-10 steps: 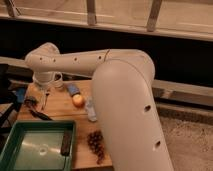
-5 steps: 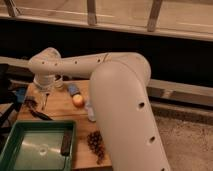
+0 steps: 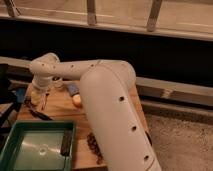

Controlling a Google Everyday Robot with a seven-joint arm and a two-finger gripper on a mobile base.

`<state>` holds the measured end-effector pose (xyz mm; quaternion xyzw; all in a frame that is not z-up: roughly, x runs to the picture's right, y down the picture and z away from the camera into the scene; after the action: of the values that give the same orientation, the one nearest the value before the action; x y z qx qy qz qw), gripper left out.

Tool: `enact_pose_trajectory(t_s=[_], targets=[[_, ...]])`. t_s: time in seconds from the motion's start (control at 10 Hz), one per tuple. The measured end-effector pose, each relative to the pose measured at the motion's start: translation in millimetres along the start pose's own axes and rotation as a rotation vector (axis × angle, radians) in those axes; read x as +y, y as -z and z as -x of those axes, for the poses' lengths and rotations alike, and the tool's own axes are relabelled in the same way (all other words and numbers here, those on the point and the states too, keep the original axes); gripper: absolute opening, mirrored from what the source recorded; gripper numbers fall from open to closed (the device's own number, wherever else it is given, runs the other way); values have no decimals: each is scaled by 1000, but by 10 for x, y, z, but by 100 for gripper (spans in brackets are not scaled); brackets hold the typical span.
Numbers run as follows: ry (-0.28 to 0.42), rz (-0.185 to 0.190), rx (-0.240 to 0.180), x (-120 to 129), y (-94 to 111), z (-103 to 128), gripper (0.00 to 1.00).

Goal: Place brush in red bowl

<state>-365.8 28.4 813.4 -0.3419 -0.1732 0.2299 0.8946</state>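
The brush [image 3: 41,115] is a slim dark thing lying flat on the wooden table [image 3: 57,111], just beyond the green tray. My gripper [image 3: 36,96] hangs from the white arm [image 3: 75,70] at the table's left end, just above and behind the brush. A small pale yellow shape is low beside the gripper, but the gripper mostly hides it and I cannot be sure what it is. A thin metal fork [image 3: 45,101] lies next to the gripper.
A green tray [image 3: 35,150] at the front left holds a dark rectangular block [image 3: 65,143]. An orange-yellow fruit [image 3: 77,100], a blue thing [image 3: 73,90] and a white cup [image 3: 59,84] stand mid-table. Grapes [image 3: 93,145] lie by the tray. My large arm link covers the table's right side.
The big arm link has swung a little to the left and covers more of the table. The gripper has moved a little down and sideways above the brush.
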Motion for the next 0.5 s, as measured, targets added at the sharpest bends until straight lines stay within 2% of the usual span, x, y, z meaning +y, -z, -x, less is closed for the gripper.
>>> enact_pose_trajectory(t_s=[0.1, 0.5], targets=[[9, 11, -18, 36, -54, 54, 62], [7, 10, -16, 24, -51, 44, 62]])
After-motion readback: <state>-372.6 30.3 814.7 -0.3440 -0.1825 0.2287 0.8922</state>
